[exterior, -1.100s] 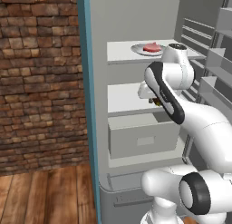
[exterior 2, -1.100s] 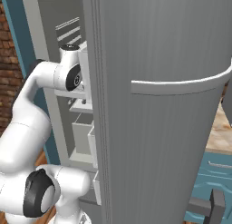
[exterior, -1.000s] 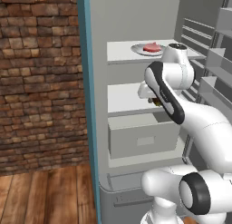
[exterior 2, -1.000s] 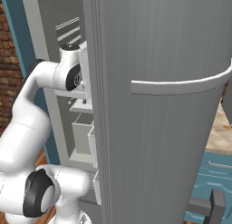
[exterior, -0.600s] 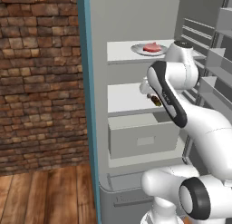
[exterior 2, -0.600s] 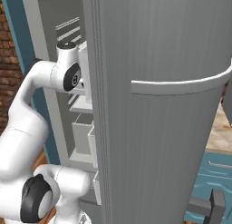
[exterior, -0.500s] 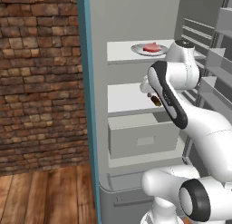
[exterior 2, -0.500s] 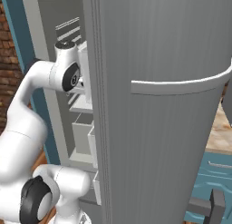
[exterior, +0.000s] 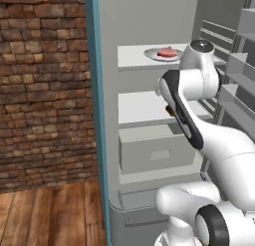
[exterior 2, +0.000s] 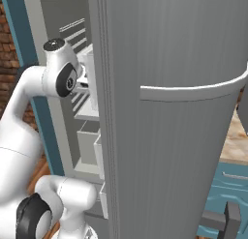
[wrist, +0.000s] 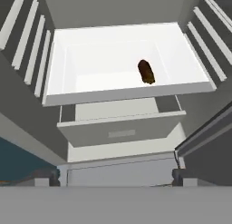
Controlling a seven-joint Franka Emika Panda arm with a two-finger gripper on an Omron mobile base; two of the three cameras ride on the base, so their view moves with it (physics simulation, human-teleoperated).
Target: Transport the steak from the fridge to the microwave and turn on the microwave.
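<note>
A red brick wall [exterior: 42, 90] and a teal panel edge [exterior: 95, 105] stood to the left of the open fridge [exterior: 149, 46], with a wooden floor [exterior: 55, 215] below. In the right base view the ribbed grey fridge door [exterior 2: 184, 136] with its curved pale bar handle [exterior 2: 193, 92] blocked most of the interior. The steak [exterior: 167, 52], a small red lumpy slab, lay on a round pale plate [exterior: 155, 54] on the smooth white top shelf [exterior: 132, 58]. The white arm [exterior: 191, 105] rose in front of the shelves, its wrist just beside the plate. Below sat a pale box-shaped drawer [exterior: 154, 150]. In the hand view, a small dark brown oblong thing [wrist: 145, 71] lay on the flat white middle shelf [wrist: 90, 73]. The pincer's tips [wrist: 116, 177] sat far apart at the lower edge, spread wide and holding nothing.
</note>
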